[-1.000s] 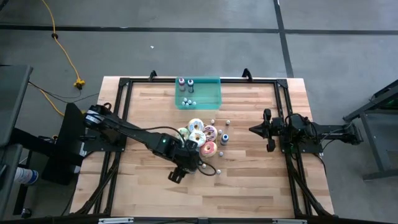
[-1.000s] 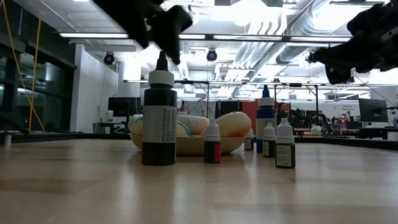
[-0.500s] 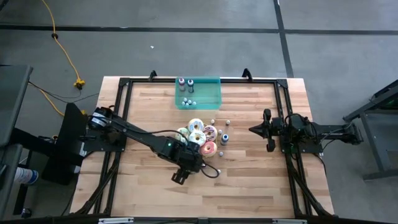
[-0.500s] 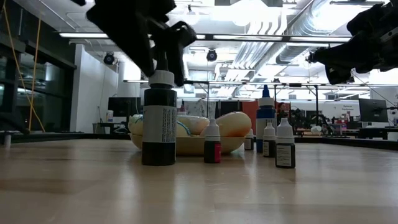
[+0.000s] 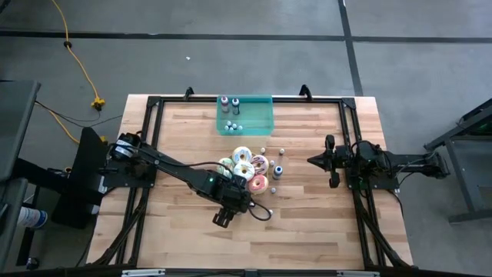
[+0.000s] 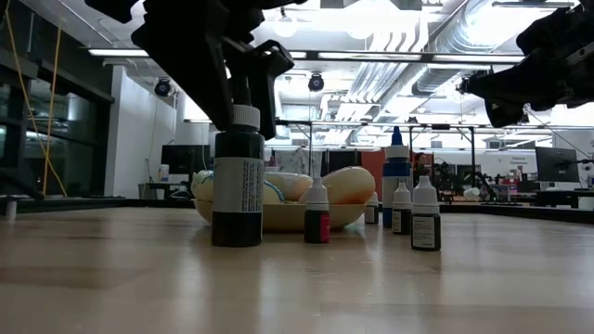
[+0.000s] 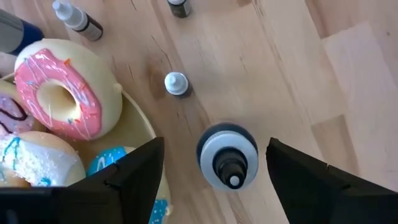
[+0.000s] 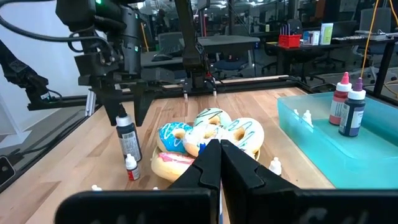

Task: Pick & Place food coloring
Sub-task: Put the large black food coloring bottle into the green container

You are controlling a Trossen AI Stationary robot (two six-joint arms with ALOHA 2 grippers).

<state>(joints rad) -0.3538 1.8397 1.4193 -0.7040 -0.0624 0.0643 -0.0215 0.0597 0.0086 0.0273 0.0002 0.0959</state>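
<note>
While straddling dark bottle [image 7: 227,154] | left gripper [image 7: 214,169] open, vertical | holds nothing

A dark bottle [image 7: 227,155] with a grey cap stands between the spread left fingers [image 7: 134,171]; a pink donut [image 7: 65,99] lies nearby on the plate.

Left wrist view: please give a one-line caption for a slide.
Open left tool straddles the big black bottle beside the donut plate, not yet gripping.

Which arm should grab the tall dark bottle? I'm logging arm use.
Left. Its open left gripper straddles the tall dark bottle beside the donuts; the shut right gripper waits far across the table.
</note>
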